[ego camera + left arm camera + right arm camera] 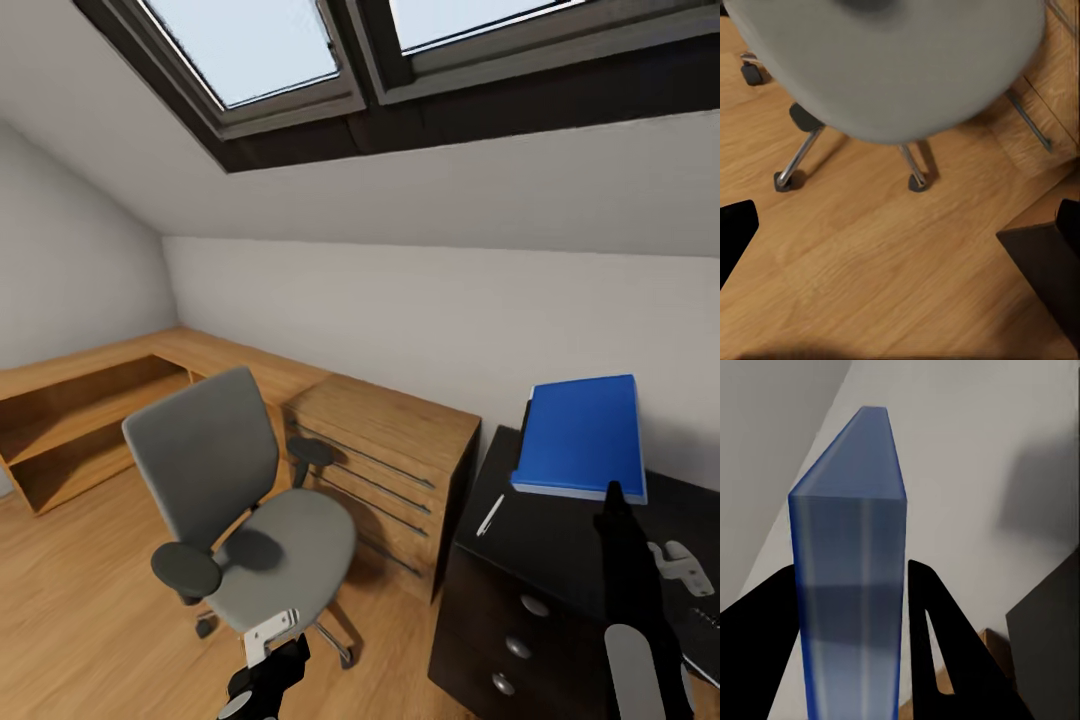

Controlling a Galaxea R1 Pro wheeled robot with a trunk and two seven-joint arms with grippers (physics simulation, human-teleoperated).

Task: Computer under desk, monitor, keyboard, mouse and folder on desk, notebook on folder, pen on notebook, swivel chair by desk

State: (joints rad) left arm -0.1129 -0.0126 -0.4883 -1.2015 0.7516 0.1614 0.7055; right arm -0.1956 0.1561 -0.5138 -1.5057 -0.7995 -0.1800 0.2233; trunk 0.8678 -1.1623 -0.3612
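Attic room in a home, set up as a study corner

A sloped white ceiling with dark-framed skylight windows (300, 60) at twelve o'clock; light wooden plank floor (70, 620); low light wooden cabinets and open shelves (385, 450) along the white walls from nine down round to five o'clock; a grey upholstered swivel chair (235, 490) at seven o'clock; a glossy black desk with drawers (540, 560) at four o'clock.
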